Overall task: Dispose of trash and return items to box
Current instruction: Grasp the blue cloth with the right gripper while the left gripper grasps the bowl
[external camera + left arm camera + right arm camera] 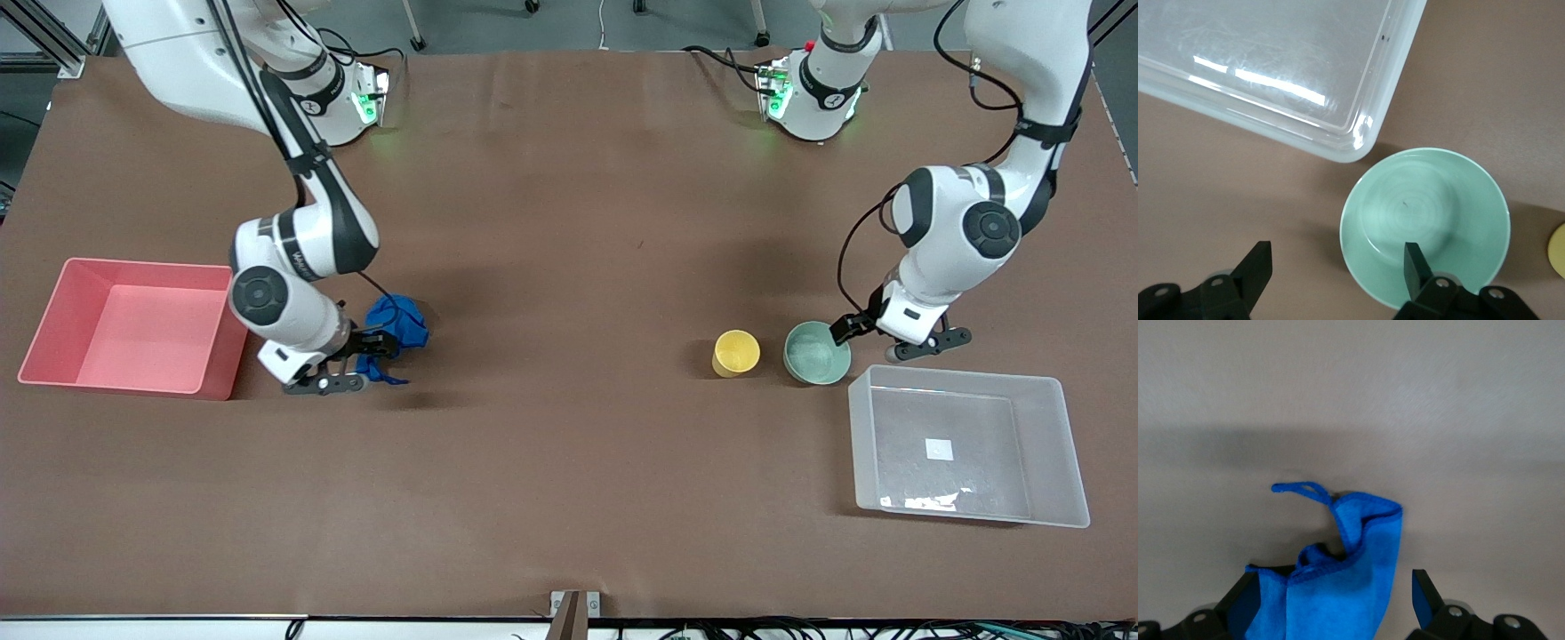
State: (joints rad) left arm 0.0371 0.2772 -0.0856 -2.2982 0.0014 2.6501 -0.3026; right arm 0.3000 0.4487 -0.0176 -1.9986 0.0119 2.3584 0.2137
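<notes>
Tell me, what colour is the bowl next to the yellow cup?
The bowl is pale mint green, clearest in the left wrist view.

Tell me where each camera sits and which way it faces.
Front view: high across the table, facing both arms; pink bin, blue wad, yellow cup.
Left wrist view: on the left arm, looking down past its open end effector straddling the green bowl's rim, beside the clear box.
Right wrist view: looking down at the wad between the open right end effector.
Front and left wrist share bowl and box.
</notes>
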